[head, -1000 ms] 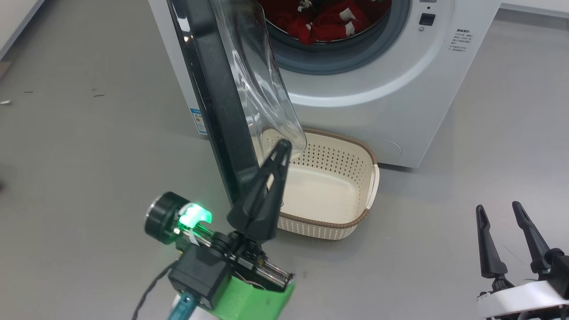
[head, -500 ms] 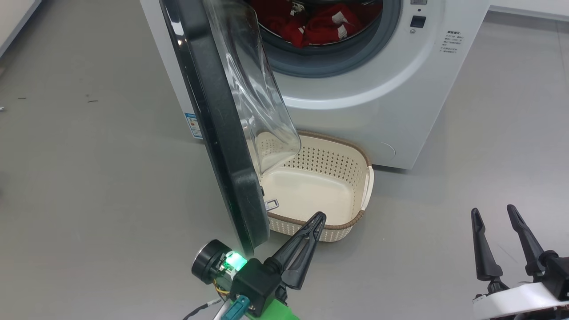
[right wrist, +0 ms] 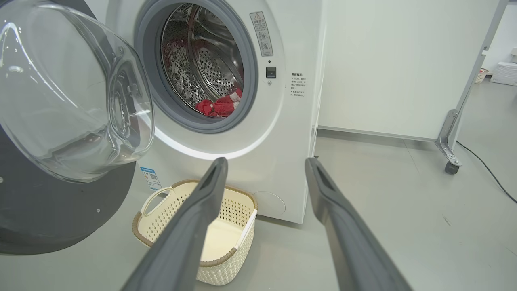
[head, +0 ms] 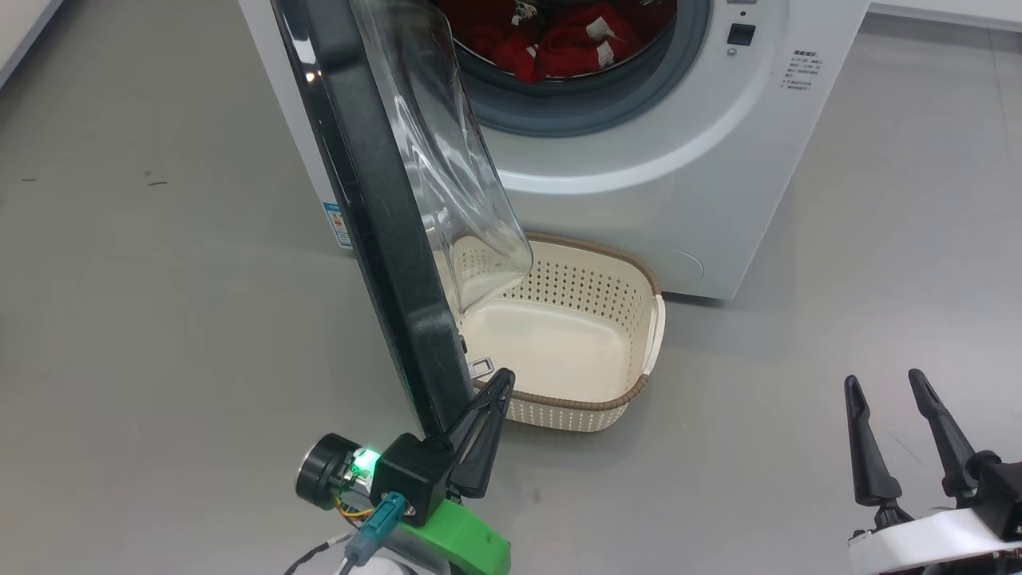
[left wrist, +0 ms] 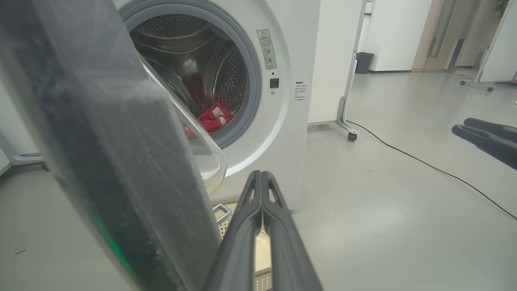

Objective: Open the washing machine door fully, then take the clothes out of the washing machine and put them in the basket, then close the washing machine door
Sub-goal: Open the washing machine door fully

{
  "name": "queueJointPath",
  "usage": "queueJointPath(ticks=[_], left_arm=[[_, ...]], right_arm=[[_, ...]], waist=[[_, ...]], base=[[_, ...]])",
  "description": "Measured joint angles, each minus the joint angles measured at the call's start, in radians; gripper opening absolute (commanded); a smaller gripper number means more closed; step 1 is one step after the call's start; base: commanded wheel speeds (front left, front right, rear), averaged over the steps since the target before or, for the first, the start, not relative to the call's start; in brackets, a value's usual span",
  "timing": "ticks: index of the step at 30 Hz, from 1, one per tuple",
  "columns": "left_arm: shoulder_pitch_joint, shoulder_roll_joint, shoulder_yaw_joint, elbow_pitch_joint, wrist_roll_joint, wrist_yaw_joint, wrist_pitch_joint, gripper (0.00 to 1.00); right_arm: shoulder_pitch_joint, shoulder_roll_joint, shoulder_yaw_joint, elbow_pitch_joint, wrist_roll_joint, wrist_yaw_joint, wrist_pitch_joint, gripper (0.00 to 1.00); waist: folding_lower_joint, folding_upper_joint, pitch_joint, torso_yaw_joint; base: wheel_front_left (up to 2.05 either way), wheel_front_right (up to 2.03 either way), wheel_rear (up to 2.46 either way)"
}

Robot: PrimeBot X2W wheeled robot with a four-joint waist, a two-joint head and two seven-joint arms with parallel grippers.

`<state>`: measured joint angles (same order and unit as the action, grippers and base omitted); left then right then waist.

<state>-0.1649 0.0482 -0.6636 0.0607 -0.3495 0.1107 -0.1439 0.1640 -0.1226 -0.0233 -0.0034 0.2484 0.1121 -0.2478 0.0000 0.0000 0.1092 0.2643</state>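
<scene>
Left jaws: pressed together, holding nothing. In the head view the tips lie just beside the lowest edge of the washing machine door [head: 375, 184], over the near rim of the basket [head: 559, 402]; contact with the door cannot be told. In the left wrist view the door's black rim stands close at their left.

Right jaws: spread wide, holding nothing, at the lower right of the head view, well apart from door, basket and machine, pointing towards the machine.

The washing machine door: swung out from the washing machine [head: 639, 184], edge-on to the head camera, clear glass bowl facing the drum opening.

The clothes [head: 559, 48]: red with white patches, heaped at the bottom of the steel drum, inside the grey rubber ring.

The basket: cream, perforated, brown rim, on the grey floor [head: 160, 319] at the foot of the machine's front, partly beneath the door's glass bowl.

Blue label [head: 337, 224]: at the machine's lower corner, behind the door.

Black cable [left wrist: 424, 161]: on the floor, beyond the machine.
</scene>
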Motion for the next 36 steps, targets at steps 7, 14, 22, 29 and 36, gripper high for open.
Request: queueJointPath(ticks=[7,14,22,29,36], left_arm=[[-0.001,0.0,0.039,0.029,-0.002,0.008,-0.013,0.0],[-0.001,-0.002,0.055,0.043,-0.004,0.008,-0.026,0.0],[0.0,-0.007,0.067,0.049,-0.012,0.008,-0.044,0.0],[0.003,-0.007,0.077,0.051,-0.031,0.008,-0.06,0.0],[0.028,-0.007,0.124,0.061,-0.038,0.008,-0.075,0.0]], right_arm=[[0.0,0.004,-0.002,0.0,-0.001,0.001,0.0,1.0],[0.0,0.004,-0.006,0.0,-0.003,0.001,0.0,1.0],[0.006,0.005,-0.029,-0.002,-0.003,0.002,0.0,1.0],[0.009,0.005,-0.04,-0.009,-0.003,0.004,0.0,1.0],[0.01,0.004,-0.048,-0.015,-0.005,0.009,0.0,1.0]], waist=[[0.0,0.0,0.001,0.001],[0.0,0.0,0.006,0.009],[0.0,0.0,0.014,0.03],[0.0,0.0,0.021,0.067],[0.0,0.0,0.028,0.12]], base=[[0.0,0.0,0.0],[0.0,0.0,0.0],[0.0,0.0,0.0],[0.0,0.0,0.0],[0.0,0.0,0.0]])
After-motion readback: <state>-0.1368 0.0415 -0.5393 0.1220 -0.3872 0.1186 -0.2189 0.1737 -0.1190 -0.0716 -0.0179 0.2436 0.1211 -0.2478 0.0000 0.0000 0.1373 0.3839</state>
